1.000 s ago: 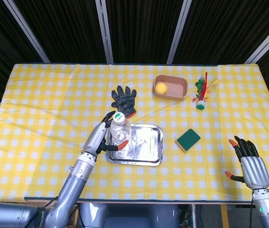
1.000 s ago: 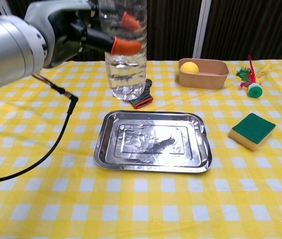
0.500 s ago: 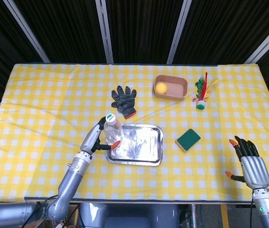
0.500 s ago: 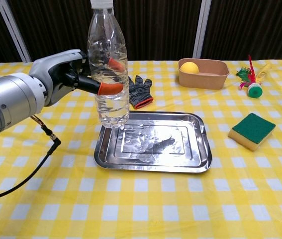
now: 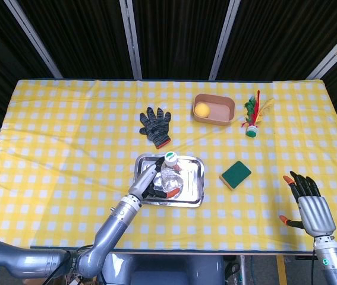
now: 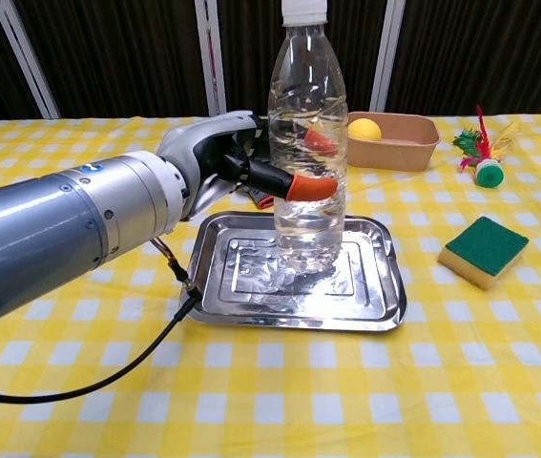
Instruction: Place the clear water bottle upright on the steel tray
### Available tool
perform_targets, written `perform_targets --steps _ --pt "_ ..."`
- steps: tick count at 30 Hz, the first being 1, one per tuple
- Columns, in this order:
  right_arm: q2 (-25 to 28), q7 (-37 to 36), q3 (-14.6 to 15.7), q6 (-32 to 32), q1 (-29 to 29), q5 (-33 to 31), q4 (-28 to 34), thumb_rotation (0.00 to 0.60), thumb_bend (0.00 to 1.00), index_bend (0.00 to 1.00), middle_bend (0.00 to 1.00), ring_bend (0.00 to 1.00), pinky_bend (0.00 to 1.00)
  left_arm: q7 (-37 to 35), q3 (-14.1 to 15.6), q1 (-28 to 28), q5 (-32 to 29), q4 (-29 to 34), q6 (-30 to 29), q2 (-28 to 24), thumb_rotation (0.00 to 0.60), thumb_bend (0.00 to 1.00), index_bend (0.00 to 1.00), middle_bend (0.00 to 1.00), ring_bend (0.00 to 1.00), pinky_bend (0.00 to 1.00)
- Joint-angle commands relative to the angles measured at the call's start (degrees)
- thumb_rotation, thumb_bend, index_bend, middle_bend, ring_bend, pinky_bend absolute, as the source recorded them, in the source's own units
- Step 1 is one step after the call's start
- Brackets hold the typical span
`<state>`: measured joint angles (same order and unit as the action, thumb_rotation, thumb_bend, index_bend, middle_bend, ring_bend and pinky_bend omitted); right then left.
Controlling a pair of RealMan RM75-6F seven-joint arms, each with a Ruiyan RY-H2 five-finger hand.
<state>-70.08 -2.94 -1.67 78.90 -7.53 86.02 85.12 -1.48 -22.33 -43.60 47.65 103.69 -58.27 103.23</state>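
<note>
- Step in hand: set-down. Left robot hand grips the clear plastic water bottle with white cap around mid-body, orange-tipped fingers wrapped across its front.
- Bottle is upright, base at or just above the floor of the rectangular steel tray, roughly tray centre. Contact between base and tray cannot be confirmed from either view.
- Judgement: task nearly done. Next move calls for settling the base flat, then opening the fingers evenly and withdrawing toward 9 o'clock without dragging the bottle; it is tall and part-filled, so a sideways nudge could tip it.
- Right robot hand is empty, fingers spread, at the near right corner of the surface, well apart from the tray.
- Edges and room: raised tray rim surrounds the bottle, with bare tray on all sides. Black knit glove lies at 11 o'clock of the tray, green sponge at 3 o'clock, both off the rim. The yellow checked cloth at 9 o'clock leaves open room for retreat.
</note>
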Motion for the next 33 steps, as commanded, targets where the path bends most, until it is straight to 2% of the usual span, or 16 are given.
perform_targets --steps 1,7,11,14,18,22,25,28,33 --pt "0.56 -0.86 -0.04 0.83 0.44 0.16 0.33 0.6 0.05 0.11 0.0 0.0 0.0 -0.42 0.51 3.19 0.78 5.36 -3.25 -4.09 0.6 0.44 0.5 0.43 0.0 0.0" --pt "1.08 -1.12 0.28 1.86 0.9 1.04 1.46 0.6 0.05 0.11 0.0 0.0 0.0 -5.93 3.33 11.46 5.48 10.15 -4.76 -16.81 0.6 0.44 0.5 0.43 0.0 0.0" --pt "1.04 -0.86 0.37 1.27 0.73 0.85 1.59 0.6 0.05 0.11 0.0 0.0 0.0 -11.84 4.03 14.71 8.36 9.06 -3.55 -21.45 0.6 0.44 0.5 0.43 0.0 0.0" --pt "1.03 -0.85 0.19 1.24 0.72 0.6 1.5 0.6 0.05 0.11 0.0 0.0 0.0 -14.25 4.44 14.99 9.09 6.75 -2.69 -20.62 0.6 0.44 0.5 0.43 0.0 0.0" --pt "1.07 -1.08 0.05 1.22 0.75 0.33 1.21 0.6 0.05 0.11 0.0 0.0 0.0 -14.71 4.35 12.65 8.25 5.25 -0.31 -16.42 0.6 0.44 0.5 0.43 0.0 0.0" --pt "1.3 -1.47 -0.17 1.23 0.75 0.06 0.96 0.6 0.05 0.11 0.0 0.0 0.0 -9.87 5.12 8.2 6.12 3.19 0.58 -8.07 0.6 0.44 0.5 0.43 0.0 0.0" --pt "1.36 -1.71 -0.21 1.06 0.78 -0.2 0.7 0.6 0.05 0.11 0.0 0.0 0.0 -6.68 5.07 6.52 4.71 3.19 -0.67 -4.38 0.6 0.44 0.5 0.43 0.0 0.0" --pt "1.48 -2.06 -0.2 1.17 0.83 -0.07 0.69 0.6 0.05 0.11 0.0 0.0 0.0 -4.35 4.95 6.99 5.04 4.97 -3.02 -5.47 0.6 0.44 0.5 0.43 0.0 0.0" --pt "1.57 -2.17 -0.01 1.6 0.95 0.54 1.22 0.6 0.05 0.11 0.0 0.0 0.0 -5.21 4.91 11.43 5.8 9.13 -5.81 -14.47 0.6 0.44 0.5 0.43 0.0 0.0"
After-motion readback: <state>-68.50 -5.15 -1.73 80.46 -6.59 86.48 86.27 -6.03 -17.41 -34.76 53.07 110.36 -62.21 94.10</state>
